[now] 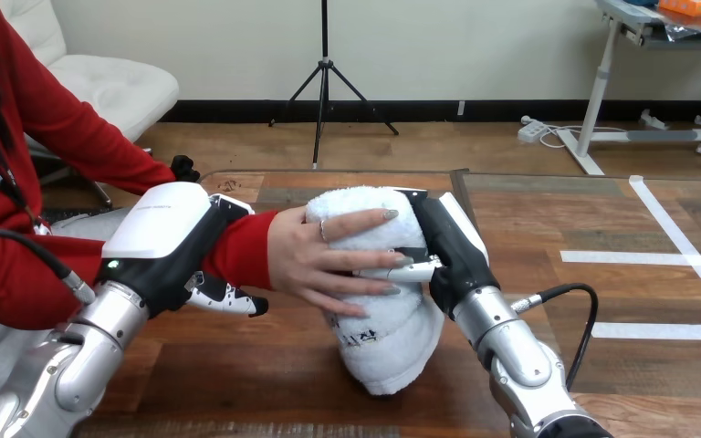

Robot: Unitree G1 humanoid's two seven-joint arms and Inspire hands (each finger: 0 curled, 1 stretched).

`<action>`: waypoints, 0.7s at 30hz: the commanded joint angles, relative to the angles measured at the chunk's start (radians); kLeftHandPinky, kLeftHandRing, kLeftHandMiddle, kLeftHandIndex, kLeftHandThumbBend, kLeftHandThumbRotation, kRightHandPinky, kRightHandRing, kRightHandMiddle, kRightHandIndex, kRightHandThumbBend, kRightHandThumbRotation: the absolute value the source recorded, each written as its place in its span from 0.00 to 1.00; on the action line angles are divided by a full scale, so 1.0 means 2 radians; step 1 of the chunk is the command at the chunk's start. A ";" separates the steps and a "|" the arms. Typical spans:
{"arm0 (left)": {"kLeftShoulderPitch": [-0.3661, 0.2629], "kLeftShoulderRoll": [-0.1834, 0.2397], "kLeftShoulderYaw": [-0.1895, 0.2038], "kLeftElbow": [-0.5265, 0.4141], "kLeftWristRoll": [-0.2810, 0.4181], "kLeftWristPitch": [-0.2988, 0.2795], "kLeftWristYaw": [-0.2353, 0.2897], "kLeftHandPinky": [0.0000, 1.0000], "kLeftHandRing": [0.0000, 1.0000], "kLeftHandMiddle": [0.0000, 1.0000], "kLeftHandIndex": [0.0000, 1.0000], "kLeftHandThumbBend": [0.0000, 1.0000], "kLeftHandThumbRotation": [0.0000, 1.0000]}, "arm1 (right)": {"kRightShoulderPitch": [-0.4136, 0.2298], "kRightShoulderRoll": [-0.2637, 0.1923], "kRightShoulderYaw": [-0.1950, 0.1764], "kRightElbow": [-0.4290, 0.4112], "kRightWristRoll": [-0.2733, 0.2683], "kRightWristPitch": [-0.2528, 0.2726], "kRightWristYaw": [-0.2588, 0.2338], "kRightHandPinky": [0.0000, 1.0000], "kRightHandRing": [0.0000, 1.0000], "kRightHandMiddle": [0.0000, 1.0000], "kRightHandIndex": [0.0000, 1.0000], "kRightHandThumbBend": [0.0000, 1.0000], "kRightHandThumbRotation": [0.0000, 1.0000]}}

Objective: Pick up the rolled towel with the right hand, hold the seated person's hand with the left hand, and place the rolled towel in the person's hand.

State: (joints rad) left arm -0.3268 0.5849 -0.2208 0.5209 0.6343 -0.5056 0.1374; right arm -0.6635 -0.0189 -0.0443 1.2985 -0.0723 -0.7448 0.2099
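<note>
A white rolled towel (379, 324) stands roughly upright at the table's middle. My right hand (452, 251) is shut on the towel from its right side, a finger crossing its front. The person's hand (329, 260) comes in from the left on a red sleeve and lies spread on the towel's left face, fingers over it. My left hand (169, 242) is at the person's wrist, covering the red sleeve from above, with a finger (228, 299) curled beneath the forearm.
The wooden table (265, 374) has white tape lines (666, 233) across its right half. The person sits at the left side, their arm crossing the table's left part.
</note>
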 commanded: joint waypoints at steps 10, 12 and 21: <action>-0.060 -0.011 -0.003 -0.008 0.000 -0.027 0.013 0.54 0.56 0.60 0.62 0.95 0.26 | -0.079 0.022 -0.013 -0.032 0.038 0.010 0.060 0.68 0.78 0.79 0.79 0.99 0.41; -0.059 -0.011 -0.002 -0.009 -0.001 -0.026 0.012 0.56 0.58 0.63 0.65 0.97 0.30 | -0.079 0.020 -0.012 -0.033 0.037 0.012 0.065 0.74 0.84 0.84 0.84 1.00 0.45; -0.055 -0.011 0.000 -0.018 -0.003 -0.022 0.006 0.67 0.70 0.74 0.77 1.00 0.38 | -0.077 0.015 -0.008 -0.034 0.032 0.013 0.067 0.92 0.98 0.98 0.98 1.00 0.60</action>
State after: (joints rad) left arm -0.3371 0.5793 -0.2208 0.5214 0.6356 -0.5329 0.1459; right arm -0.6636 -0.0218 -0.0534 1.2985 -0.0291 -0.6846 0.3212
